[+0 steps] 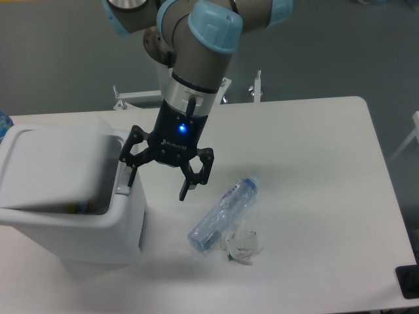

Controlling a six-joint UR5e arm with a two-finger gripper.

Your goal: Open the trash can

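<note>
Grey arm segments with light-blue joint caps, white wrist band, black gripper (159, 180), glowing blue light, black jaws

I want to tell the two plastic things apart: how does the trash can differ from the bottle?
The trash can is large, boxy and opaque white; the bottle is much smaller, slim and clear. The trash can stands upright with its lid tilted partly open; the bottle lies on its side. Both rest on the white table.

trash can (72, 222): left side cut by frame edge | contents under lid: indistinct
</note>
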